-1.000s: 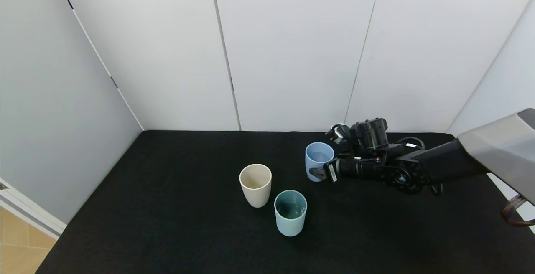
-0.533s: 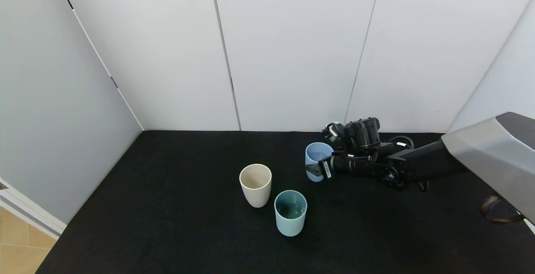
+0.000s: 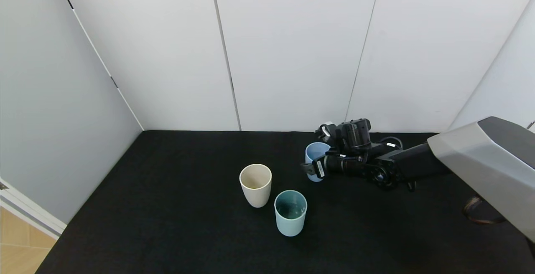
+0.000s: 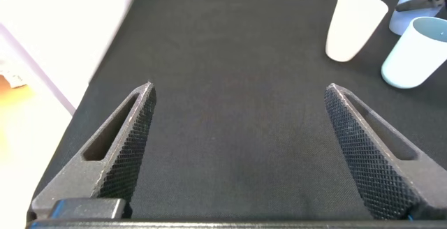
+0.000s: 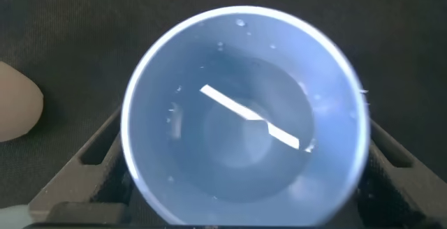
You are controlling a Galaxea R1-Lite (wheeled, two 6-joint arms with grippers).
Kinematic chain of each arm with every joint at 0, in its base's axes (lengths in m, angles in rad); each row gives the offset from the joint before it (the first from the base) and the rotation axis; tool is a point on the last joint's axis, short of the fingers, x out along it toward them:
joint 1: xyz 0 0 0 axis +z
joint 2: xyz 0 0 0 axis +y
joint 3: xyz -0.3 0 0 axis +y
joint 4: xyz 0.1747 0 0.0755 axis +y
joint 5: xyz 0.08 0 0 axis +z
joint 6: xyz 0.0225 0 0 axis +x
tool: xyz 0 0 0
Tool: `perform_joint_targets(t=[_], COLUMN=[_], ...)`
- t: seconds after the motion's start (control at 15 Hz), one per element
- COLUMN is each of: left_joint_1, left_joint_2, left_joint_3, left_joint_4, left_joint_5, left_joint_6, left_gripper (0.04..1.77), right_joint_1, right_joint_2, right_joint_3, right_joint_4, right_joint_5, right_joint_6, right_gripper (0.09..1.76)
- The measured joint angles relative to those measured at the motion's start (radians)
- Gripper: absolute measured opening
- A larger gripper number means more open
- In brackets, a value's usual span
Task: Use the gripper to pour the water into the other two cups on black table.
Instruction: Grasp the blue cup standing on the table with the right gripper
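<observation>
The periwinkle-blue cup [image 3: 315, 152] stands on the black table [image 3: 167, 190] at the back right, and water [image 5: 244, 131] shows inside it. My right gripper [image 3: 311, 162] is open, with one finger on each side of this cup at mid-height. The cream-beige cup [image 3: 255, 184] and the pale teal cup [image 3: 290, 212] stand upright side by side near the middle, to the left of the blue cup. My left gripper [image 4: 239, 89] is open and empty, well above the table's left part. Its wrist view shows the cream cup [image 4: 355, 26] and the teal cup [image 4: 419, 51].
White wall panels close the table at the back and on both sides. Bare black cloth lies to the left of and in front of the cups. The table's left edge [image 3: 90, 207] drops to a wooden floor.
My right gripper has moved a little left, so its fingers now reach further around the blue cup. The three cups have not moved.
</observation>
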Motion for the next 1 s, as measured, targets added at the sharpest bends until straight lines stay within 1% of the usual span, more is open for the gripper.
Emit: perform_joint_targets(t=[0.27,0.33,0.4,0.47,0.6,1.0], left_joint_1=[0.0,0.0,0.0,0.0,0.0,0.0], left_joint_2=[0.0,0.0,0.0,0.0,0.0,0.0], left_joint_3=[0.0,0.0,0.0,0.0,0.0,0.0], left_joint_4=[0.0,0.0,0.0,0.0,0.0,0.0], left_joint_5=[0.0,0.0,0.0,0.0,0.0,0.0], left_joint_6=[0.0,0.0,0.0,0.0,0.0,0.0], left_gripper=[1.72,1.72,1.72,1.72,1.72,1.72], right_joint_1=[0.0,-0.001,-0.001,-0.001,-0.001,0.003], right_joint_2=[0.006,0.006,0.006,0.006,0.01,0.012], right_joint_3=[-0.003,-0.003,-0.003,-0.002,-0.002,-0.002], right_joint_4=[-0.001,-0.002,-0.004,-0.011,-0.045,-0.046], right_joint_5=[-0.001,-0.002,-0.002,-0.002,-0.021,-0.028], right_joint_6=[0.001,0.001,0.0,0.001,0.021,0.027], right_gripper=[1.71,1.62,1.45,1.36,1.34,1.33])
